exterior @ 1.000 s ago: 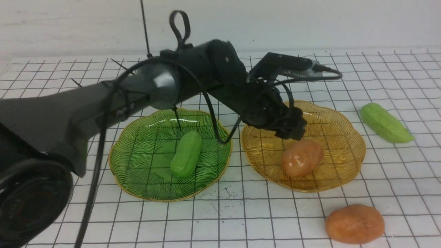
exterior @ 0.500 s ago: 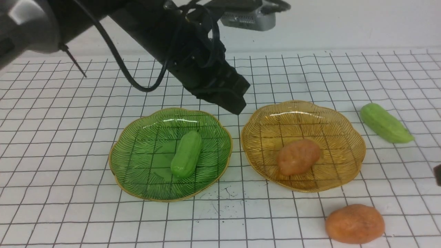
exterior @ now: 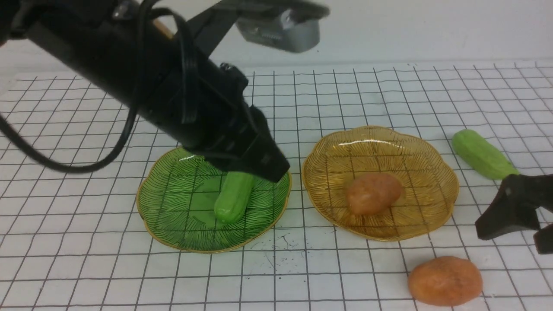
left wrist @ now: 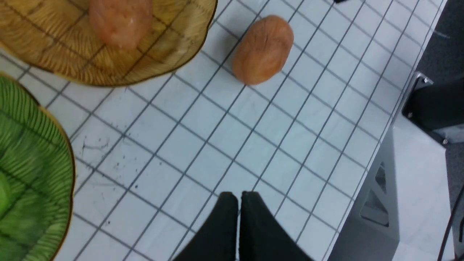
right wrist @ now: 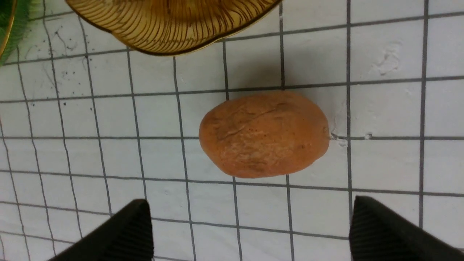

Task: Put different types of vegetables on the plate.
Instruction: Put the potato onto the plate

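A light-green cucumber [exterior: 233, 196] lies on the green plate [exterior: 173, 207]. On the amber plate [exterior: 423, 172] rests an orange-brown potato [exterior: 372, 193]. A second cucumber [exterior: 481, 154] lies on the table at the far right, and a second potato [exterior: 445, 280] sits near the front right. My left gripper [exterior: 276, 170] hangs shut and empty above the green plate's right side; its fingertips [left wrist: 239, 197] touch each other. My right gripper [exterior: 510, 239] stands open above the loose potato [right wrist: 264, 134], its fingers wide apart and clear of it.
The table is white with a dark grid. In the left wrist view its right-hand edge [left wrist: 384, 137] runs past the loose potato [left wrist: 262, 49], with dark equipment [left wrist: 435, 105] beyond. My left arm [exterior: 151, 86] crosses above the table's left half.
My left arm has pulled back from the amber plate, leaving the potato there, and shut over the green plate. My right gripper has entered from the right and opened.
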Controlling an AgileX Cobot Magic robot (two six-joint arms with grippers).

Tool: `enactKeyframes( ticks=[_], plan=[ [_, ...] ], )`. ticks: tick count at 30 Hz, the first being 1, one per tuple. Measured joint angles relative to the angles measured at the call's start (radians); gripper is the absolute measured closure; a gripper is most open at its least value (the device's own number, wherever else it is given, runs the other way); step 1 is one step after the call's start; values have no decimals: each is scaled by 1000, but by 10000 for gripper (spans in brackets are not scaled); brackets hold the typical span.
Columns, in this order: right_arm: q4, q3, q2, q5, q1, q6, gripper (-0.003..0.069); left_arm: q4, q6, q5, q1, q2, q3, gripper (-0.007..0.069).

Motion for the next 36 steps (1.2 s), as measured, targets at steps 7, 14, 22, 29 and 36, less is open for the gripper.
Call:
enactKeyframes(
  ticks=[7, 14, 22, 29, 36],
  plan=[
    [-1, 0, 40, -32, 1, 257, -31, 15, 0, -43, 0, -43, 105, 632],
    [-37, 0, 113, -56, 1, 487, -26, -21, -6, -62, 0, -43, 117, 632],
    [-29, 0, 212, -56, 1, 669, -17, -65, 23, -60, 0, -50, 117, 632],
    [-12, -2, 282, -120, 29, 679, -10, -68, 58, -74, 0, -50, 117, 632],
    [-28, -5, 365, -176, 108, 704, -4, -45, 80, -86, 0, -50, 117, 632]
  ],
)
